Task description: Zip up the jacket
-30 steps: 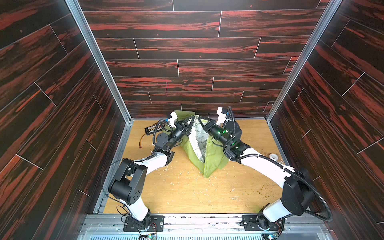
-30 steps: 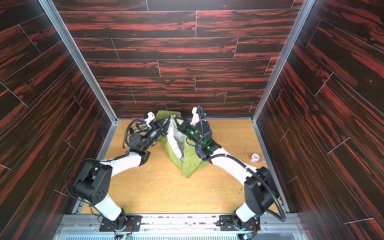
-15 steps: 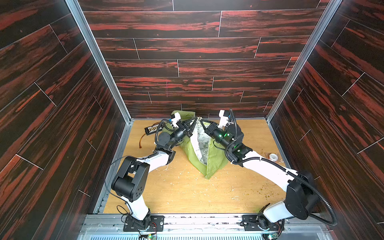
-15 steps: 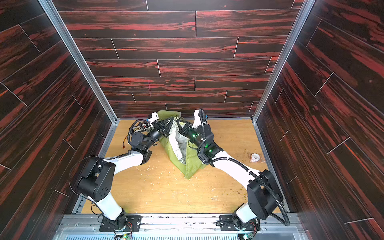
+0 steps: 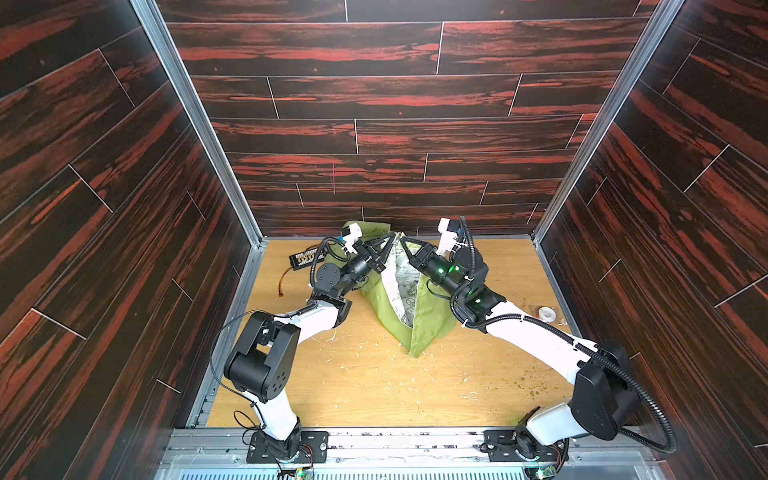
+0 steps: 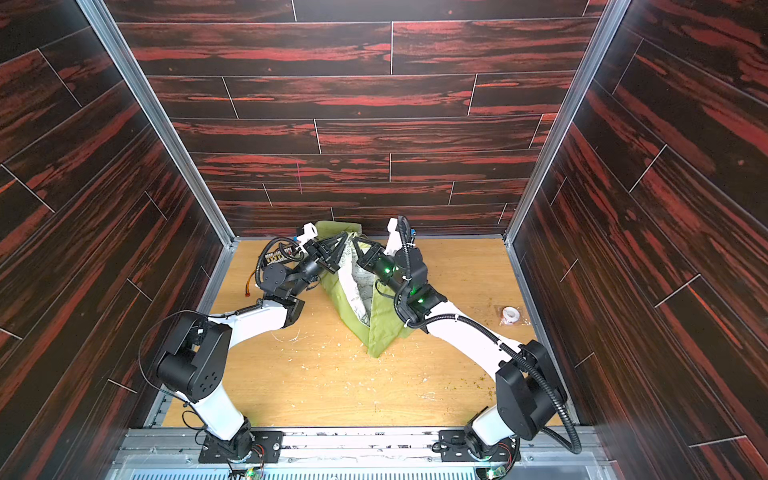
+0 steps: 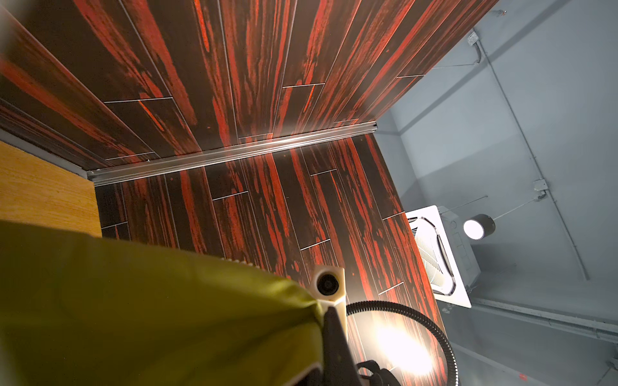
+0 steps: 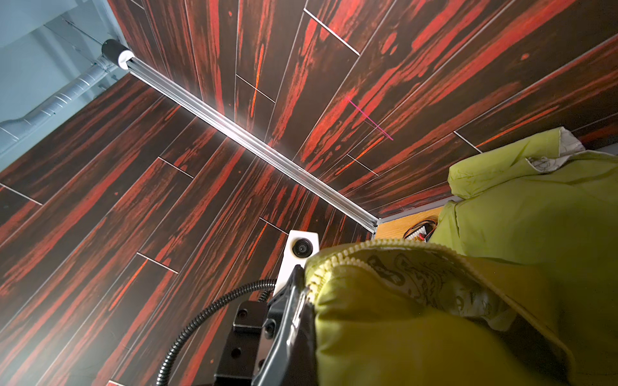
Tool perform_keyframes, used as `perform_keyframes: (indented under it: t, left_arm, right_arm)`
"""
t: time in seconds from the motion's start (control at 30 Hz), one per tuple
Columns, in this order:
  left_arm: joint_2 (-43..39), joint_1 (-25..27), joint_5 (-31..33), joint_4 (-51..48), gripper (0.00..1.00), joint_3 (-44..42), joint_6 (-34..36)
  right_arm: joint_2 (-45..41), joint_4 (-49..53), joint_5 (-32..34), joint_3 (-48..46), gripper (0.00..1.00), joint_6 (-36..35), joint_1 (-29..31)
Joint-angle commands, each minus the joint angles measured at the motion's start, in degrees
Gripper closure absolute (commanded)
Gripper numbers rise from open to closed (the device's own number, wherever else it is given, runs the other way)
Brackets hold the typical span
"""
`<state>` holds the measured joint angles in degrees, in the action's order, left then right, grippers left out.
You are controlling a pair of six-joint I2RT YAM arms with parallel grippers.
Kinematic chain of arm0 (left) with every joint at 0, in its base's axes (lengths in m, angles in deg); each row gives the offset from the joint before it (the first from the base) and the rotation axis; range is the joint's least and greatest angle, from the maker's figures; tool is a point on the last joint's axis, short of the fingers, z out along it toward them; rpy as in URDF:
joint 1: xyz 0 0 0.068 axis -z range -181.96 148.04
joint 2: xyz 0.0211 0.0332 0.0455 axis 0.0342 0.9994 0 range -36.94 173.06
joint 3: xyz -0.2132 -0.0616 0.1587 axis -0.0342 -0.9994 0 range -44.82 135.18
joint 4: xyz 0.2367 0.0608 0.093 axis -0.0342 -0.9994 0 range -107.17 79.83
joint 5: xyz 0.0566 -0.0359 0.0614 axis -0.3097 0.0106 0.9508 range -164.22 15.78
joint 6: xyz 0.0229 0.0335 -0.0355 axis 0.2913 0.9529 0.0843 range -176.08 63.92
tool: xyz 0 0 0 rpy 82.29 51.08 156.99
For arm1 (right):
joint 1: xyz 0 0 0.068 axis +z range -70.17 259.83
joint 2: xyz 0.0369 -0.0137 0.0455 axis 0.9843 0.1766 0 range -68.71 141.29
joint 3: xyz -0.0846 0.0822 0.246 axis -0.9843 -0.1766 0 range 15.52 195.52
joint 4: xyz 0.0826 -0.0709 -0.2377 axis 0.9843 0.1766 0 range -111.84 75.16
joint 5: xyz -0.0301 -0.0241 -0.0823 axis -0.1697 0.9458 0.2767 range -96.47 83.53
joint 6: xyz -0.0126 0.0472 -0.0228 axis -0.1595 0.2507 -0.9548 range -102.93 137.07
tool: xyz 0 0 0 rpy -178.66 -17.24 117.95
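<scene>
Top views: the jacket (image 5: 430, 320) stands as a tent between my two arms. Its lower tip rests on the tabletop (image 5: 374, 395) and its peak is raised near the back wall (image 5: 395, 137). The white patterned lining (image 5: 401, 286) shows down the open front.

My left end effector (image 5: 390, 240) is clamped shut on the front edge at the peak. My right end effector (image 5: 406, 243) is clamped shut on the opposite edge, and the two tips are just beside each other.

Right wrist view: the zipper teeth (image 8: 334, 262) run along the pinched edge. The slider appears in no view.

Hazards, as I judge them:
- The thin fabric may slip from either pinch if my arms spread.
- Pulling on cloth instead of the slider would merely lift the garment.
- Misaligned tooth rows would jam the closure.
</scene>
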<state>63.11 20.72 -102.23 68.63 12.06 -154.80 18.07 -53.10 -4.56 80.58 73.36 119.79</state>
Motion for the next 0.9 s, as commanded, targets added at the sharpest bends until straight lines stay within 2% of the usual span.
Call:
perform_keyframes:
  t: [0.0,0.2,0.47,0.63,0.87]
  left_arm:
    - [-0.1,-1.2,8.3,1.9,1.00,2.5,-0.5]
    - [1.6,-1.3,7.5,2.0,1.00,3.6,-0.7]
    - [-2.1,-1.2,9.4,2.0,1.00,-2.8,1.8]
    - [-2.6,-0.9,9.7,2.0,1.00,-3.7,3.0]
    - [-3.4,0.2,9.2,2.0,1.00,-5.4,4.6]
  right_arm:
    - [-2.1,6.3,-11.3,-0.9,1.00,-1.0,4.8]
    - [-0.9,8.6,-11.8,-0.2,1.00,0.0,4.8]
    - [-1.4,11.8,-13.1,0.2,1.00,1.3,4.8]
    - [-2.5,13.4,-13.2,-1.2,1.00,2.7,4.7]
    - [-4.6,14.7,-12.8,-2.4,0.83,3.8,4.2]
